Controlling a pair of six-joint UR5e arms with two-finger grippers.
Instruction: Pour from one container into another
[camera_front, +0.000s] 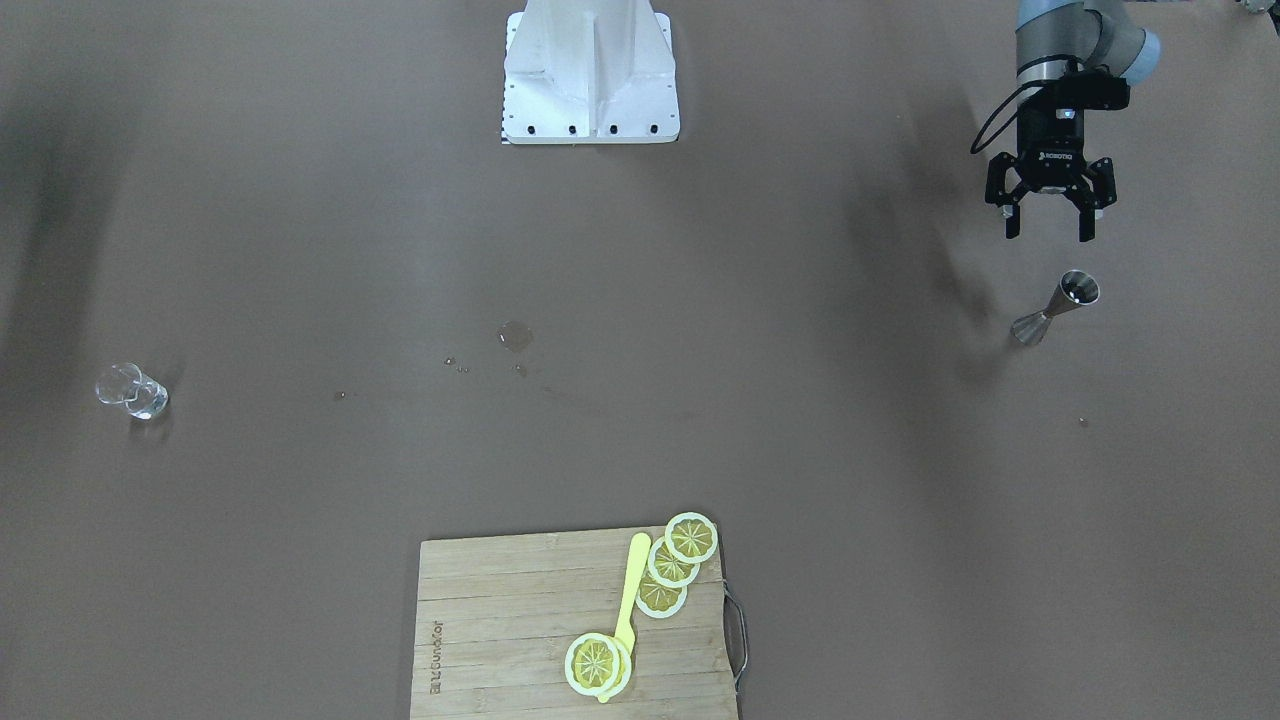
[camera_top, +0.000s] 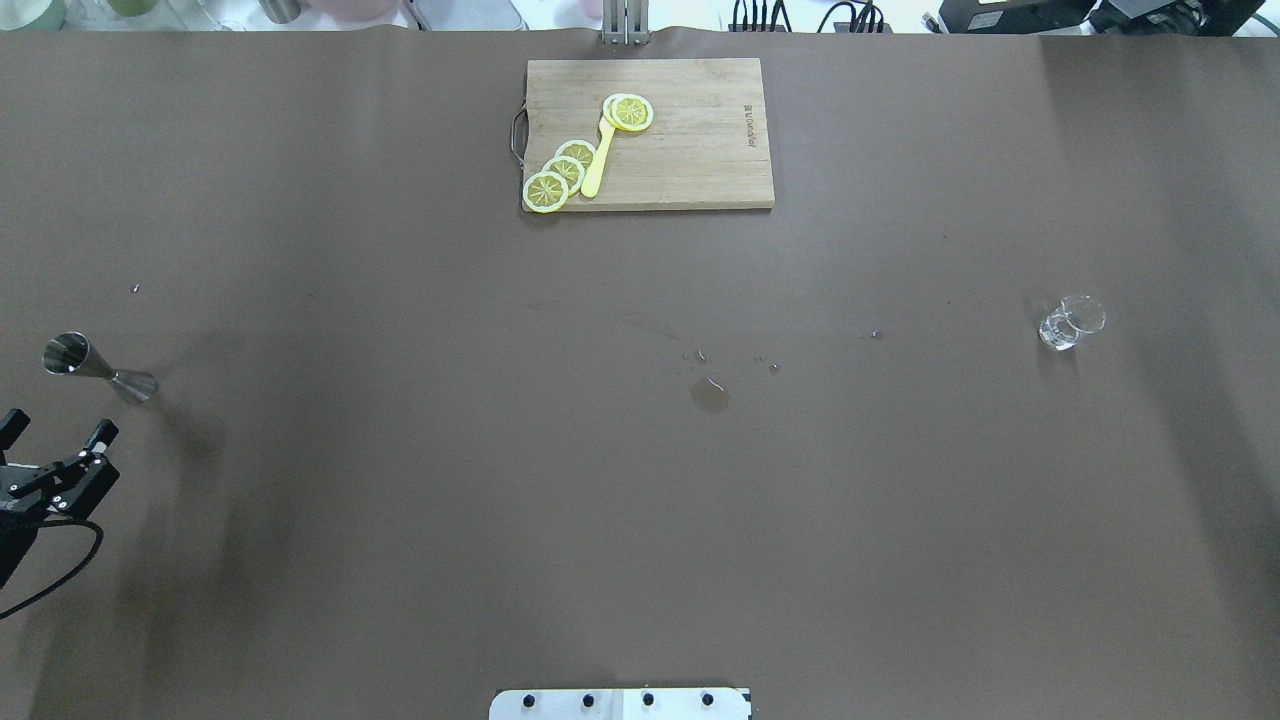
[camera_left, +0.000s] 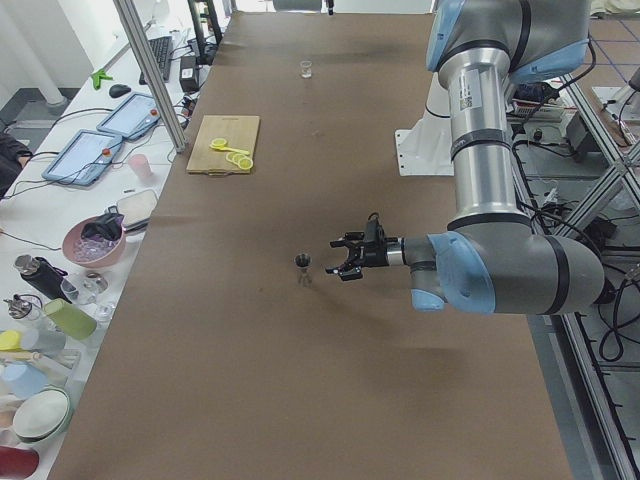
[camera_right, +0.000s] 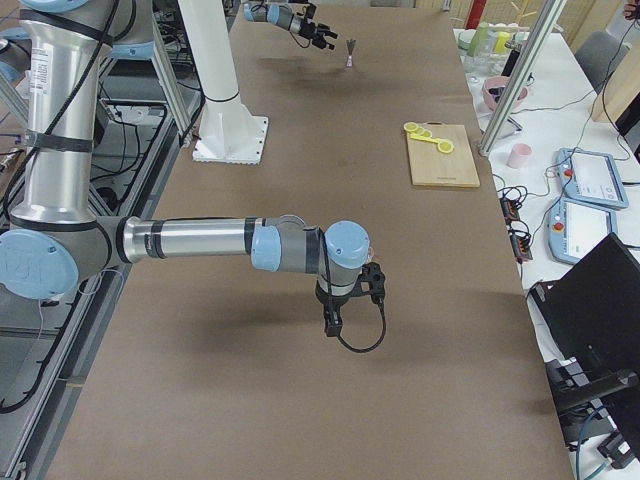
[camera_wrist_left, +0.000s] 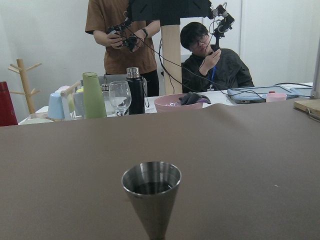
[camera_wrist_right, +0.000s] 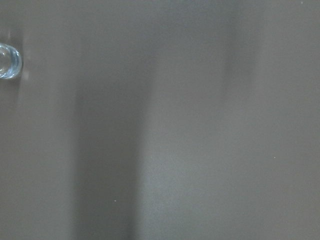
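A steel jigger (camera_front: 1055, 308) stands upright on the brown table, on my left side; the left wrist view shows it close ahead, the jigger (camera_wrist_left: 151, 195) holding dark liquid. My left gripper (camera_front: 1048, 230) hovers open just behind the jigger (camera_top: 95, 365), apart from it, with nothing between its fingers. A small clear glass (camera_top: 1070, 322) stands far off on my right side and shows at the left edge of the right wrist view as the glass (camera_wrist_right: 7, 61). My right gripper (camera_right: 333, 320) appears in the exterior right view, pointing down over bare table; I cannot tell its state.
A wooden cutting board (camera_top: 700, 170) with lemon slices (camera_top: 560, 175) and a yellow utensil (camera_top: 597, 165) lies at the table's far edge. A small puddle (camera_top: 709, 394) and droplets mark the middle. Two people and cups (camera_wrist_left: 95, 97) are beyond the table's far edge.
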